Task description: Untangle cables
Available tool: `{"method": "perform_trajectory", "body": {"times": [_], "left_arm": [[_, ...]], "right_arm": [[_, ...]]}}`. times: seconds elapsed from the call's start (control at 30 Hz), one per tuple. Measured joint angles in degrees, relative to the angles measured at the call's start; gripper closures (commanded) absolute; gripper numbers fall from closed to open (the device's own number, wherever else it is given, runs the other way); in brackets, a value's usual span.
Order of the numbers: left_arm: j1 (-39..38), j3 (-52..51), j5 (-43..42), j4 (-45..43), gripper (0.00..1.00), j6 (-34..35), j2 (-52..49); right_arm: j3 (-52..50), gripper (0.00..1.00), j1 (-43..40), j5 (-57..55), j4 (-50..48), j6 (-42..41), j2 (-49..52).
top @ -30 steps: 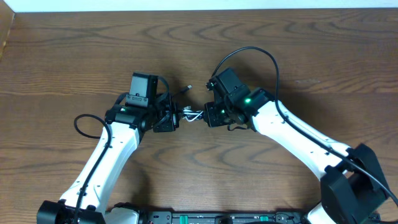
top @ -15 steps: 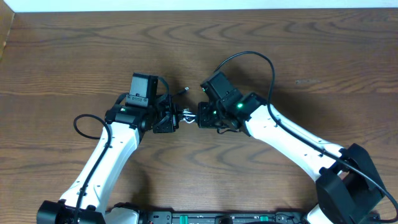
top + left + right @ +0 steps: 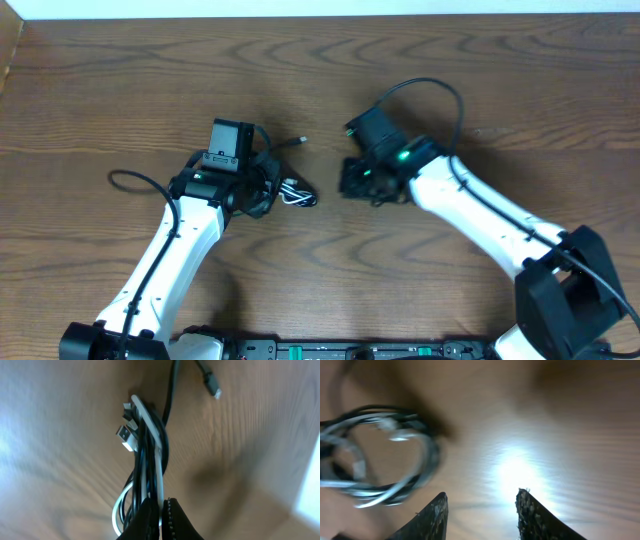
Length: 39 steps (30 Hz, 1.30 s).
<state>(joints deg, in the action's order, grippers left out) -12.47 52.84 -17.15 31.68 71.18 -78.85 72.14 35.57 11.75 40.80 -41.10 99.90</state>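
Note:
The cables (image 3: 297,196), one white and one black, form a small tangled bundle just right of my left gripper (image 3: 272,192). In the left wrist view the bundle (image 3: 150,455) runs up from the left gripper (image 3: 160,506), whose jaws are shut on its strands, with metal plugs at its top. A loose black plug end (image 3: 212,385) lies further off, also seen from overhead (image 3: 300,141). My right gripper (image 3: 347,181) hovers to the right of the bundle, apart from it. In its own view the right gripper (image 3: 481,499) is open and empty, with the blurred cables (image 3: 380,455) at the left.
Dark wood table (image 3: 480,70) all around. The thick black arm wires (image 3: 130,180) loop beside the left arm and over the right arm (image 3: 430,90). A pale strip runs along the far table edge (image 3: 320,8).
My right gripper has let go of the bundle, opened, and drawn back to the right. The left gripper stays shut on the cables, and the bundle now hangs free at its right.

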Motion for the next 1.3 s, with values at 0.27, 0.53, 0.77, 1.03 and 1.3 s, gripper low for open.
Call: {"method": "perform_trajectory", "body": {"times": [0.27,0.53,0.77,1.03,1.3], "left_arm": [[-1.1,2.8,9.6,6.4,0.93,-29.7,0.0],[-13.5,4.2,25.2,7.5,0.93,-38.5,-0.9],[-23.1,4.5,29.7,2.6,0.91,-38.8,-11.3],[-28.7,4.5,27.4,-6.6,0.74,-38.2,-17.0],[-29.7,4.7,22.5,-10.5,0.33,-37.7,-12.5]], "right_arm": [[0.0,0.55,-13.4,-1.0,4.8,7.6,-3.3],[0.0,0.54,-23.6,-1.2,7.5,12.7,-8.9],[0.0,0.53,-29.8,-1.1,12.0,17.8,-9.7],[0.0,0.49,-36.7,-1.2,13.9,21.4,-12.4],[0.0,0.41,-37.9,-1.1,13.7,22.7,-14.1]]}}
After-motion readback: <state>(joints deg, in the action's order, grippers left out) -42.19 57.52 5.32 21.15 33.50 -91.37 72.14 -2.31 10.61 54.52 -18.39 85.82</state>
